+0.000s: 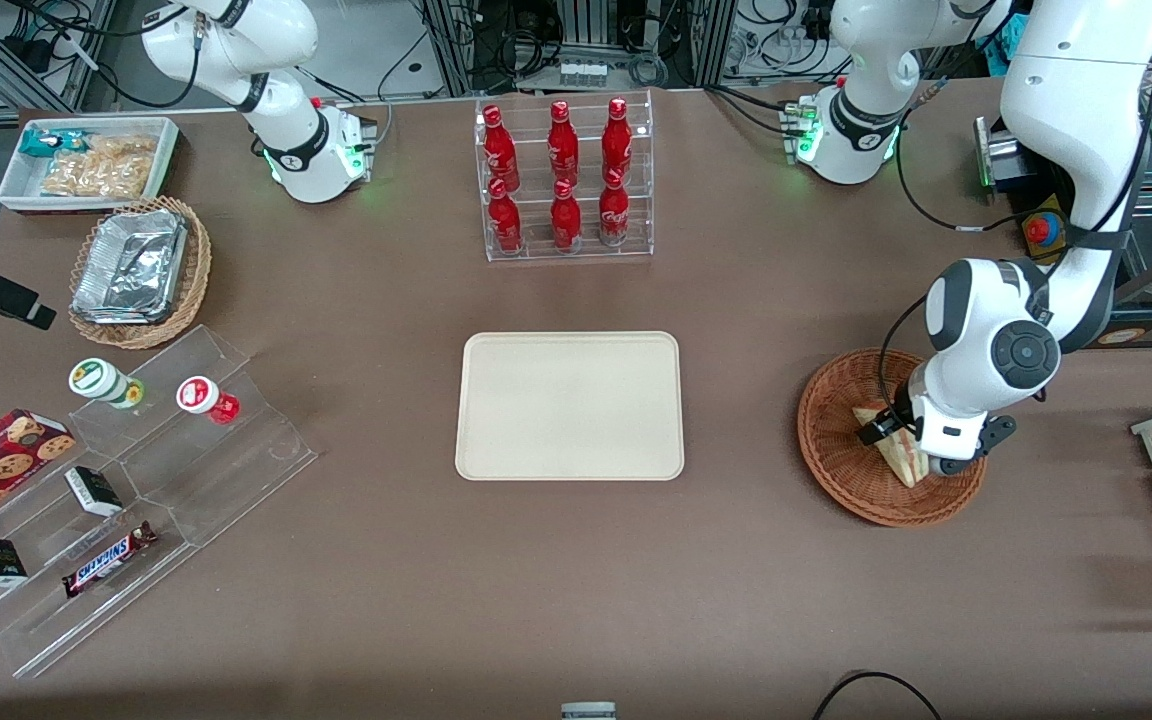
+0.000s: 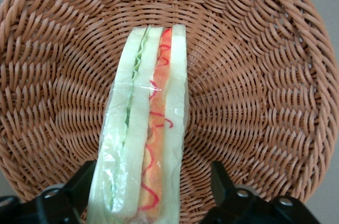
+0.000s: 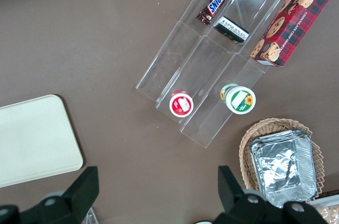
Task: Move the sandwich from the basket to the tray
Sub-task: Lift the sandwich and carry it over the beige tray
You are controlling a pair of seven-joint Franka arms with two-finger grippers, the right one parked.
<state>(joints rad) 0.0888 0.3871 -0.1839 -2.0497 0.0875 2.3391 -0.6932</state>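
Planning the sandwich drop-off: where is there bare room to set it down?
The tray is bare all over, with open table around it. The basket is crowded: the tool straddles the sandwich there, fingers open.

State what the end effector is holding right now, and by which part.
Nothing is clamped yet. The left arm's end effector is down in the basket, open, with one finger on each side of the wrapped sandwich, straddling one end.

Beige tray (image 1: 570,405) (plain), red-brown basket (image 1: 831,450).
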